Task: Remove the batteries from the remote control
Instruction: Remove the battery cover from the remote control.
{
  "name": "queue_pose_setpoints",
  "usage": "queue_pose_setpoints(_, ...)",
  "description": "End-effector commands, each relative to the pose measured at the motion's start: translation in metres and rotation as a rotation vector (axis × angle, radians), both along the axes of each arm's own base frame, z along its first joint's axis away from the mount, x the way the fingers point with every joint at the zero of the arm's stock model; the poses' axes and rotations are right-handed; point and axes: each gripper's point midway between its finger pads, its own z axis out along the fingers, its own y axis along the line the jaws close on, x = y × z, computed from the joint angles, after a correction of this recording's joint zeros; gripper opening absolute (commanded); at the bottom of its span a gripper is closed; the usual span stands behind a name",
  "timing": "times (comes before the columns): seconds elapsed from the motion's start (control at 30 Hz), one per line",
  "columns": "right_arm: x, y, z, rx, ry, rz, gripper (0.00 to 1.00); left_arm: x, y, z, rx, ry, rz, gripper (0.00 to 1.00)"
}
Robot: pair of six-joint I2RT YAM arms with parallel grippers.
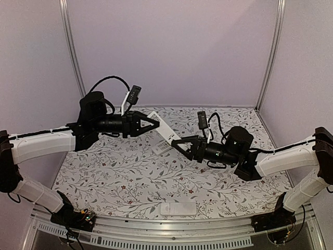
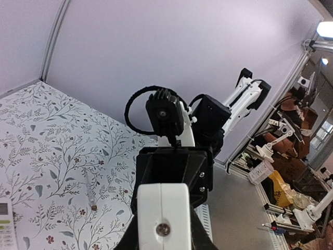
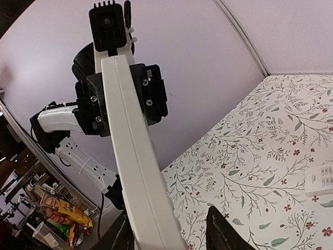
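A long white plastic remote control hung in the air above the floral-patterned table, its batteries hidden from every view. The left gripper clenched one end. The right gripper straddled the other end loosely, one finger standing clear of it.

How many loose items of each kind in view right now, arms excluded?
White remotes: 1 (held remote)
White calculators: 1
White flat piece, kind unclear: 1
Thin stick: 1
Batteries: 0 in view
Total: 4
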Motion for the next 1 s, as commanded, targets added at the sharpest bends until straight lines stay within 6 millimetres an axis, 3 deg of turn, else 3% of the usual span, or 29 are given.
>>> queue_pose_setpoints(0.0,0.006,-0.008,-0.015,-0.039,0.039,-0.047,0.45,-0.001,-0.001,0.019,-0.026,-0.062,-0.005,0.0)
queue_pose_setpoints(0.53,0.004,-0.02,-0.016,-0.035,0.055,-0.079,0.43,0.005,0.004,0.023,-0.021,-0.088,0.048,0.0)
queue_pose_setpoints(0.97,0.003,-0.023,-0.023,-0.046,0.074,-0.082,0.31,0.012,0.009,0.026,-0.018,-0.098,0.089,0.0)
